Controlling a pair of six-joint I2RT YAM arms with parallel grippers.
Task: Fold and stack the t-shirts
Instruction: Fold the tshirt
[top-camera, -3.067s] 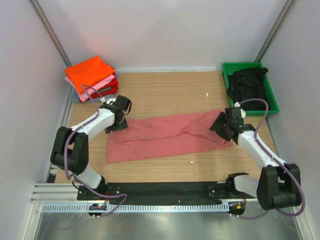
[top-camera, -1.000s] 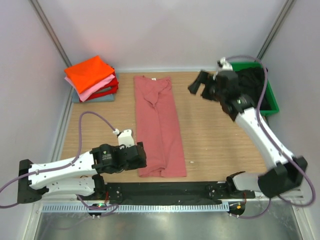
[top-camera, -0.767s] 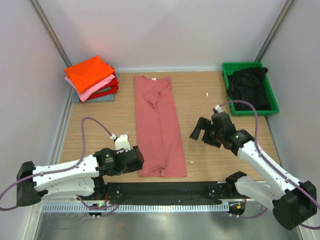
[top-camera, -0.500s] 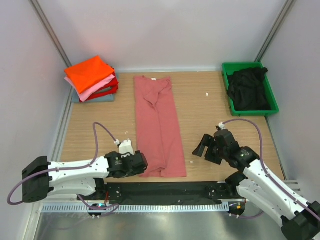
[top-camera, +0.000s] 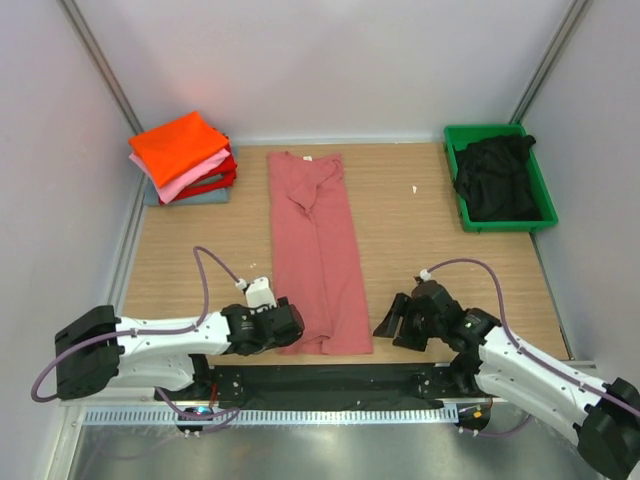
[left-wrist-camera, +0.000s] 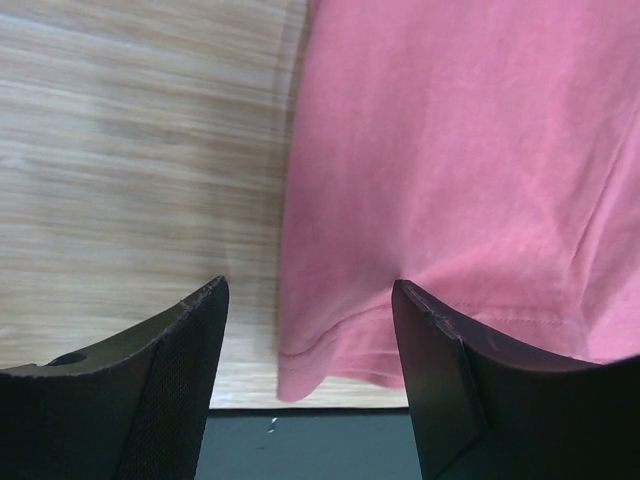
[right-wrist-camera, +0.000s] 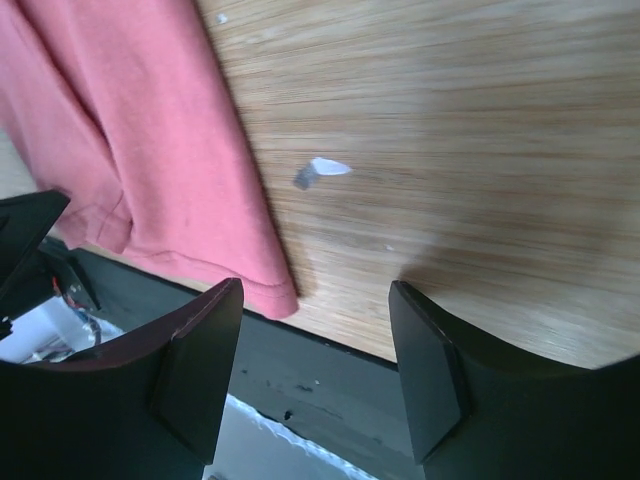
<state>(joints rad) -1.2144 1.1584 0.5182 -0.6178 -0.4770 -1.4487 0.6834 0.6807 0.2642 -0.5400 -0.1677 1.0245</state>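
A salmon-red t-shirt (top-camera: 315, 250) lies folded into a long strip running from the table's far side to its near edge. My left gripper (top-camera: 291, 326) is open at the strip's near-left corner. In the left wrist view that hem corner (left-wrist-camera: 300, 365) lies between the open fingers (left-wrist-camera: 308, 290), not pinched. My right gripper (top-camera: 386, 322) is open just right of the near-right corner (right-wrist-camera: 278, 292), with bare wood between its fingers (right-wrist-camera: 315, 290). Several folded t-shirts (top-camera: 183, 155), orange on top, are stacked at the far left. A black t-shirt (top-camera: 492, 175) sits crumpled in the bin.
The green bin (top-camera: 548, 205) stands at the far right. A black strip (top-camera: 330, 378) runs along the table's near edge, right under both grippers. A small white scrap (right-wrist-camera: 325, 168) lies on the wood beside the shirt, another (top-camera: 413, 188) farther back. Walls close in on both sides.
The shirt, crosswise three seconds ago, now lies lengthwise. My right arm swung from near the bin down to the shirt's near-right corner, its jaws narrowing. My left gripper slid right to the near-left hem corner.
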